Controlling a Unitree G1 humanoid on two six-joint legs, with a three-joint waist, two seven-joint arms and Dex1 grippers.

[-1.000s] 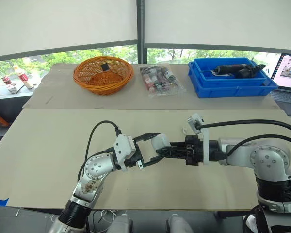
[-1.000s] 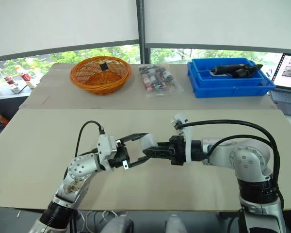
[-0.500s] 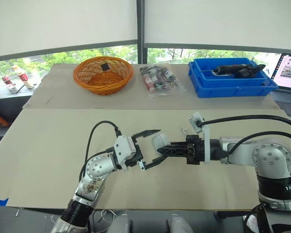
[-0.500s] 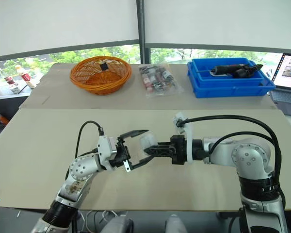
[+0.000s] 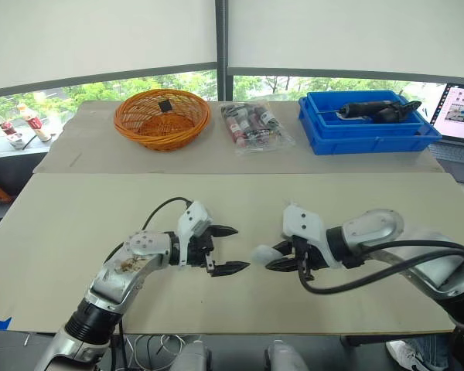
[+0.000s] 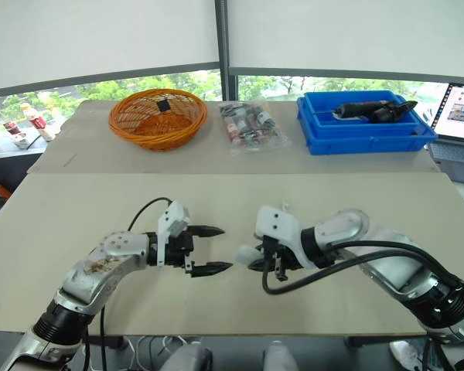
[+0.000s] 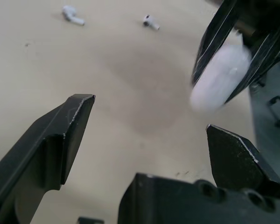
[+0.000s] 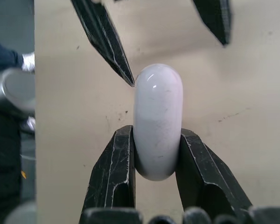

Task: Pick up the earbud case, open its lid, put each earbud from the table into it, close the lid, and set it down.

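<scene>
Right end effector (image 8: 155,132) pinches the white earbud case (image 8: 157,119) between its two black fingers (image 8: 114,172), one finger on each broad side. The rounded upper half of the case stands out past the fingertips. The case reads as one smooth closed oval. In the head views this end effector sits over the near middle of the counter (image 5: 77,224), pointing toward the robot's left with the case at its tip.

Left end effector (image 5: 228,249) faces it from the left with its fingers (image 7: 60,140) spread wide and nothing between them. The case lies just beyond those fingertips, not inside the gap. It is nearest the lower finger's tip, and the head views show a narrow strip of counter between the two. In the right wrist view one left fingertip comes right up beside the case's edge; whether it touches cannot be told.

Two white earbuds (image 7: 72,15) (image 7: 150,22) lie on the counter beyond the left end effector, near each other and well apart from the case.

Along the far side of the counter stand an orange basket (image 5: 164,118), a clear bag of small bottles (image 5: 253,126) and a blue bin (image 5: 369,135) holding a dark tool (image 5: 375,110).
</scene>
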